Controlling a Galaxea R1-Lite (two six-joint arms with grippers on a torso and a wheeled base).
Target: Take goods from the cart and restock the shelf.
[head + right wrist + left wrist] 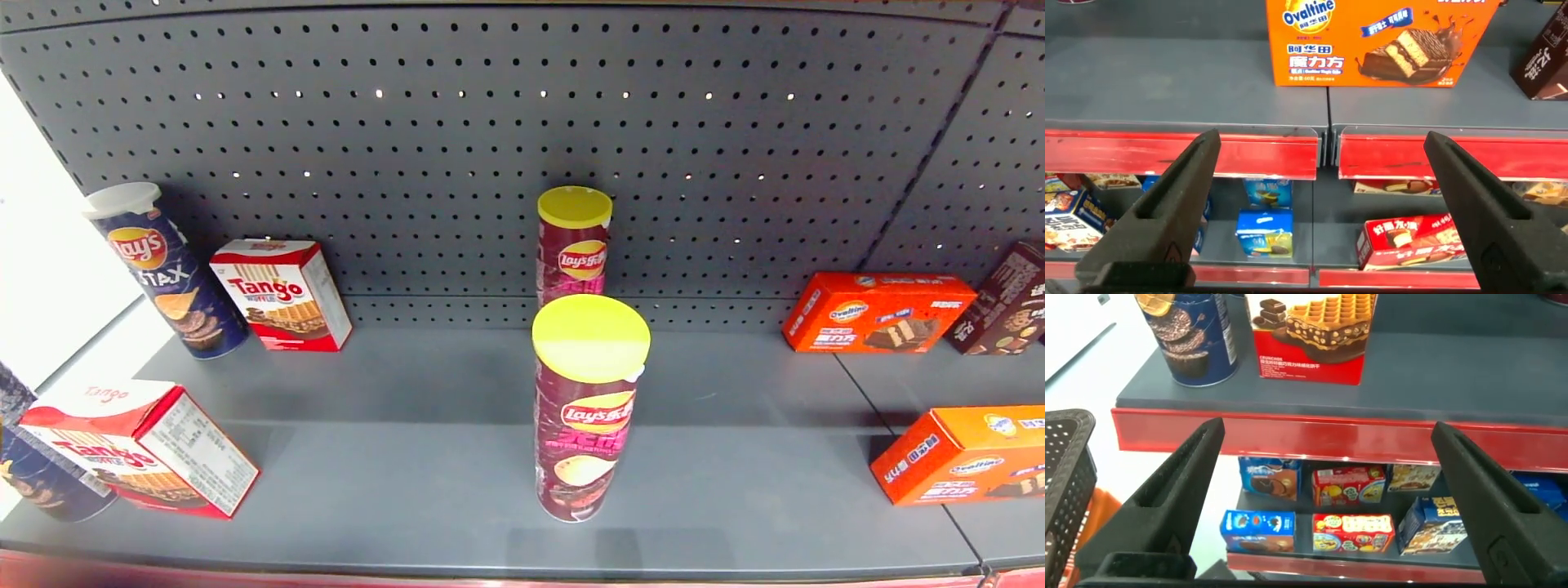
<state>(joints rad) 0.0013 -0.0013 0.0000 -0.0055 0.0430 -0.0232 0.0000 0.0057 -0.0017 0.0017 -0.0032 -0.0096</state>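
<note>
Nearest the head camera stands a purple chip can (pixel 586 425) with a yellow lid, upright at the front middle of the shelf (pixel 408 457), with a second can (pixel 573 245) straight behind it. Both claws hang in front of the shelf's red edge, facing it. The left claw (pixel 1327 429) is below the waffle box (pixel 1310 335) and blue can (pixel 1196 335), and the right claw (pixel 1323 139) is below an orange box (pixel 1380 41). Each is spread wide and holds nothing. A black perforated basket (pixel 1063 482) (likely the cart) sits beside the left claw, so that arm looks nearer to the next goods, none of which I can make out.
</note>
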